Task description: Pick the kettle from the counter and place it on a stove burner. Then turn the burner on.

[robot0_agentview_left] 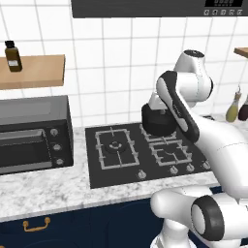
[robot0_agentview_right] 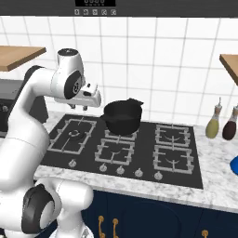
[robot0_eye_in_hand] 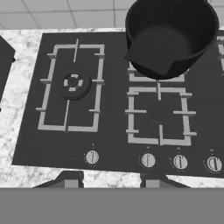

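At the right edge of the right base view a bright-blue sliver of the kettle [robot0_agentview_right: 234,166] rests on the marbled counter [robot0_agentview_right: 211,183]. My gripper [robot0_agentview_right: 80,107] hangs open and empty above the left part of the black stove [robot0_agentview_right: 139,160], far left of the kettle. In the hand view its fingertips [robot0_eye_in_hand: 70,180] stand apart over the stove's front edge, with the knobs [robot0_eye_in_hand: 148,160] just beyond them. A black pot [robot0_agentview_right: 122,117] sits on a rear burner. The front burner [robot0_eye_in_hand: 158,114] before it is bare, as is the left burner [robot0_eye_in_hand: 73,83].
A dark toaster oven [robot0_agentview_left: 34,138] stands on the counter left of the stove. Two bottles [robot0_agentview_right: 213,122] stand at the back right beside the kettle. A wooden shelf [robot0_agentview_left: 31,71] carries a small bottle [robot0_agentview_left: 13,56]. A range hood [robot0_agentview_left: 160,7] hangs above.
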Robot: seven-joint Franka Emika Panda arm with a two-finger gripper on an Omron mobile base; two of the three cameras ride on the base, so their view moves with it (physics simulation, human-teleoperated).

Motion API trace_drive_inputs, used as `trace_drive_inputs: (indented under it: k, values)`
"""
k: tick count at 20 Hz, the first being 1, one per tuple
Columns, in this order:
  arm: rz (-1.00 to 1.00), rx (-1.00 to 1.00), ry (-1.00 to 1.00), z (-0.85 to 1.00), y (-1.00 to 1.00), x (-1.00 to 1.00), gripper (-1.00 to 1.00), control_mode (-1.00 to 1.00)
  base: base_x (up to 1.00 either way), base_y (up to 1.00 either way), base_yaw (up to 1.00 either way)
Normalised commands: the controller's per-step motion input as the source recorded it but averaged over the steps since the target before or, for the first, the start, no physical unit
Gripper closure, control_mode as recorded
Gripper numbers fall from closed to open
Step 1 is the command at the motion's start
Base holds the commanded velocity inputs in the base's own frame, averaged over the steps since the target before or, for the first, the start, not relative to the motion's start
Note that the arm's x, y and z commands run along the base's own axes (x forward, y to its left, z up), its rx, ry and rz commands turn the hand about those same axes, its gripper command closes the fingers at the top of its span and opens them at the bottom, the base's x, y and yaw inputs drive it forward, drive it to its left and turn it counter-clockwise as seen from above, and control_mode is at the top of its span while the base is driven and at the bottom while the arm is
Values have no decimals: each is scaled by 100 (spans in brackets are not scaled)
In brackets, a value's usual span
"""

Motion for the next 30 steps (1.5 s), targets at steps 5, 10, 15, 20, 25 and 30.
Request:
trace_drive_inputs:
  k: [5,10,15,20,25,30]
  values:
    - [0,3,-6,0,-77,-14,-100,-100,0,0,0]
    - [-7,0,-11,0,-100,-43,-100,-100,0,0,0]
    - [-9,0,-8,0,-100,-55,-100,-100,0,0,0]
    - [-6,-1,0,0,-100,-27,-100,-100,0,0,0]
    - [-11,-10,0,-6,-100,-23,-100,-100,0,0,0]
    - [-11,-8,0,-3,-100,-12,-100,-100,0,0,0]
